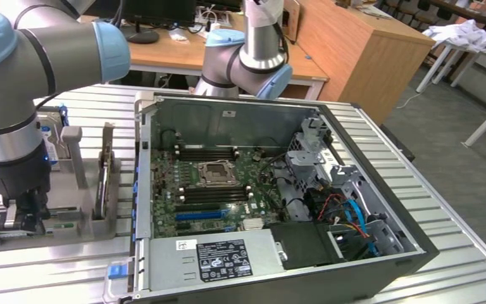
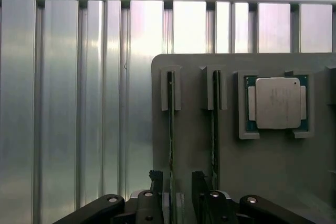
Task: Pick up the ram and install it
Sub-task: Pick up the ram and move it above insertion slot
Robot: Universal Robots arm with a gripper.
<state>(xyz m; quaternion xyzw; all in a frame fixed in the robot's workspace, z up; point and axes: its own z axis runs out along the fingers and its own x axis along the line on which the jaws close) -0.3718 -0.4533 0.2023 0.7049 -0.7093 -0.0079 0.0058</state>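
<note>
In the wrist view, two ram sticks stand on edge in the slots of a grey holder plate [image 2: 199, 150]. One ram stick [image 2: 170, 124] runs between my gripper's fingers, and the second stick [image 2: 214, 124] lies just outside them. My gripper [image 2: 176, 190] is open, with one dark finger [image 2: 155, 182] on each side of the first stick and a gap left to it. In the exterior view my gripper [image 1: 22, 218] is low over the holder [image 1: 74, 225] at that view's left, beside the open computer case [image 1: 268, 190]. Black memory slots [image 1: 209, 152] flank the CPU socket [image 1: 216, 170].
A silver processor [image 2: 277, 103] sits in a pocket of the holder next to the sticks. Upright grey brackets [image 1: 105, 174] stand between my gripper and the case wall. A second robot arm [image 1: 255, 50] rises behind the case. Ribbed metal tabletop [image 2: 68, 103] surrounds the holder.
</note>
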